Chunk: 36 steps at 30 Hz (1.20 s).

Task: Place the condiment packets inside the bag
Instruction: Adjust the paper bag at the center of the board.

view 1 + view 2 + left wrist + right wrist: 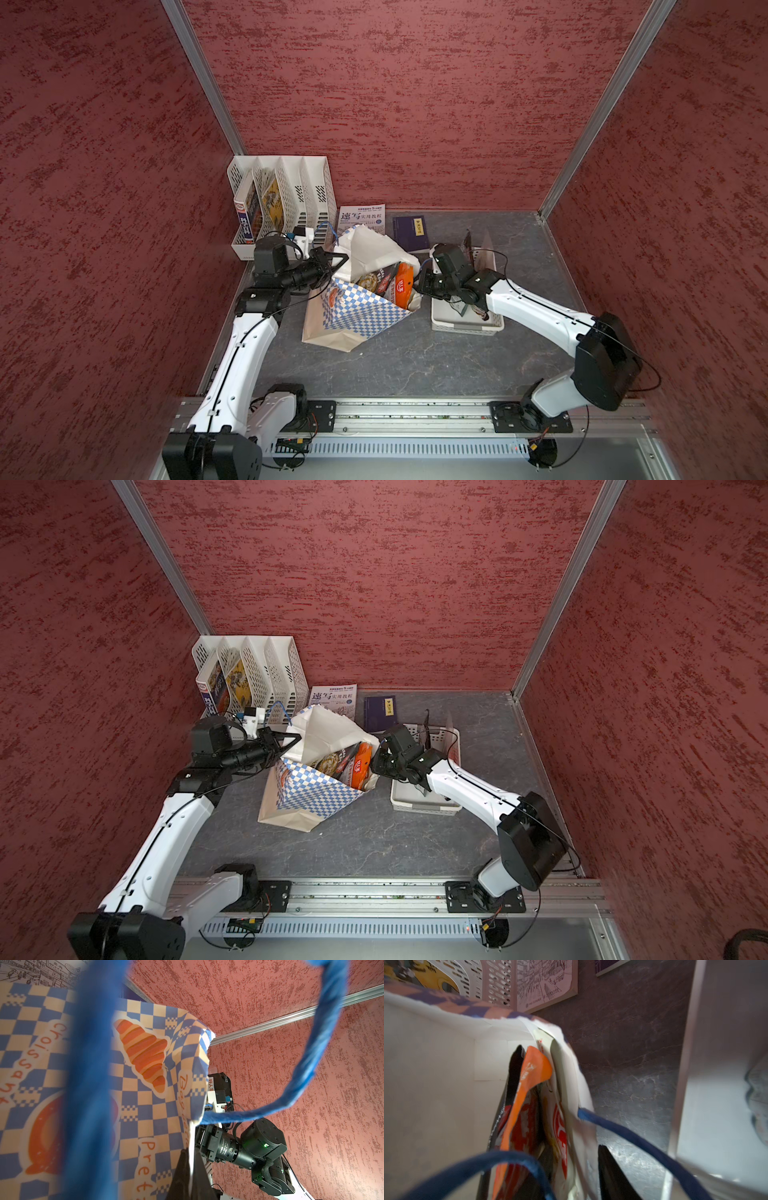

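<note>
Both top views: condiment packets (404, 286) at bag (357, 316) edge nearest basket (465, 328), open room beside.

Checkered bag (357, 316) tilted, open; condiment packets (400, 286) inside, tops protruding

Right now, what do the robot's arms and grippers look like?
The left arm and right arm have smooth white shells, bulky black joints and a thin black cable along each. The left gripper and right gripper are black, with angular fingers. A green light glows on a right-arm joint.
</note>
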Available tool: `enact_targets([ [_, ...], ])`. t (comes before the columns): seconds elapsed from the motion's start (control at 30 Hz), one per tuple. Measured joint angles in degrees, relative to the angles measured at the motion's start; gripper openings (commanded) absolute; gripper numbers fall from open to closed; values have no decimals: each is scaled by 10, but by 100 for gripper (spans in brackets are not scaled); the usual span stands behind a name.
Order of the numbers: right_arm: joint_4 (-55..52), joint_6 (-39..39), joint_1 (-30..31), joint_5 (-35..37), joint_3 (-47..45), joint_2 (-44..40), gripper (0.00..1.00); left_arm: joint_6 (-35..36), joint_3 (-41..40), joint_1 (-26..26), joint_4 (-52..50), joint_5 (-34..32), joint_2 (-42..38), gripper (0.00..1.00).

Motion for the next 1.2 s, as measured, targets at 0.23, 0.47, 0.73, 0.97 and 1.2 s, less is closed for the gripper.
enact_targets([
  [0.23, 11, -22, 0, -9, 14, 2, 0, 13, 12, 1, -10, -1, 17, 0],
  [0.47, -59, -72, 0, 8, 122, 8, 0, 76, 90, 3, -83, -29, 66, 0],
  [0.73, -102, -103, -14, 19, 180, 22, 0, 158, 131, 0, -155, -54, 115, 0],
  [0.97, -123, -115, -20, 30, 183, 24, 14, 205, 178, -71, -193, -83, 144, 0],
  [1.2, -149, -130, -22, 45, 185, 23, 33, 219, 194, -116, -215, -145, 146, 0],
])
